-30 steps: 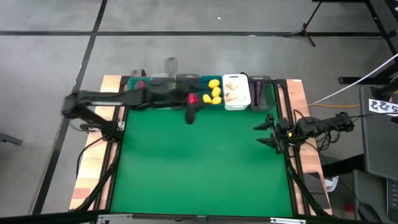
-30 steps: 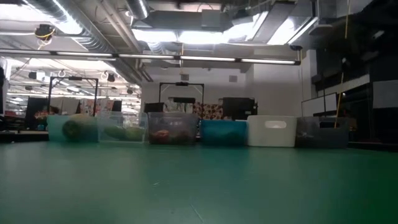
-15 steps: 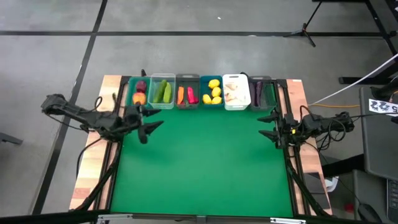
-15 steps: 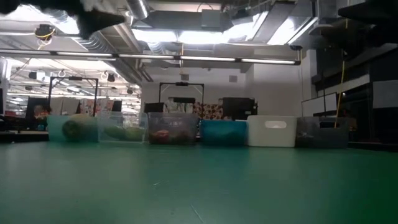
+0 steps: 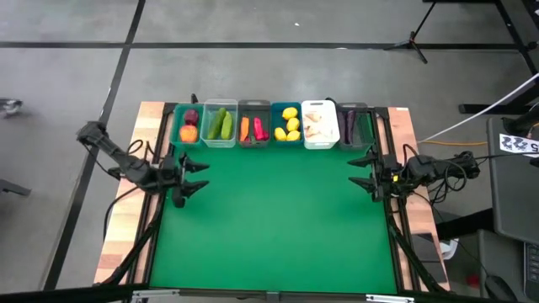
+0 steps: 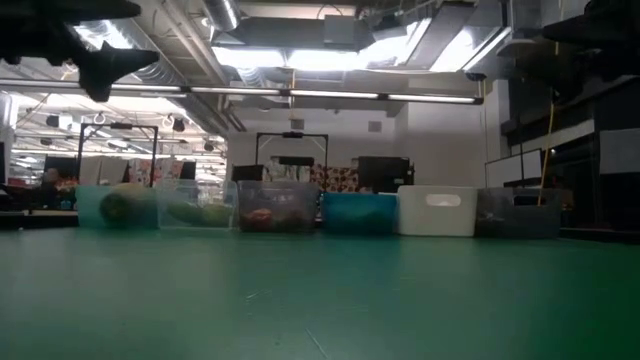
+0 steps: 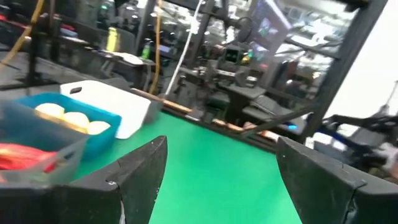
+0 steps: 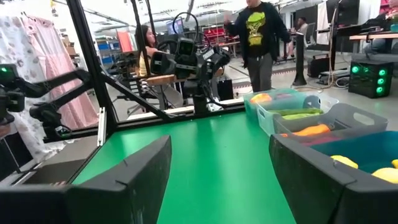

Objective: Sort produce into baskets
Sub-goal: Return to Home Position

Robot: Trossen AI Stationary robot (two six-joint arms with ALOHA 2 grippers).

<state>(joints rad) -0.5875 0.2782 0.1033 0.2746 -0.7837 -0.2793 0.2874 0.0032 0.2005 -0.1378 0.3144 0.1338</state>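
Observation:
Six bins stand in a row along the table's far edge. The teal-green bin (image 5: 188, 126) holds a dark red beet and an orange piece. The clear bin (image 5: 219, 124) holds green cucumbers. The grey bin (image 5: 253, 128) holds a carrot and a red pepper. The blue bin (image 5: 287, 124) holds yellow lemons (image 7: 68, 118). The white bin (image 5: 320, 124) holds whitish garlic. The dark green bin (image 5: 355, 124) holds a purple eggplant. My left gripper (image 5: 205, 176) is open and empty at the table's left edge. My right gripper (image 5: 354, 170) is open and empty at the right edge.
The green mat (image 5: 278, 219) lies between the two grippers and the bins. Wooden strips and black frame rails (image 5: 396, 227) run along both sides. In the right wrist view, people (image 8: 258, 37) stand in the room beyond the table's left side.
My left arm has drawn back from over the grey bin toward the table's left edge and now hangs there, its fingers open. My right gripper has shifted a little toward the far edge. The bins and the produce have stayed still.

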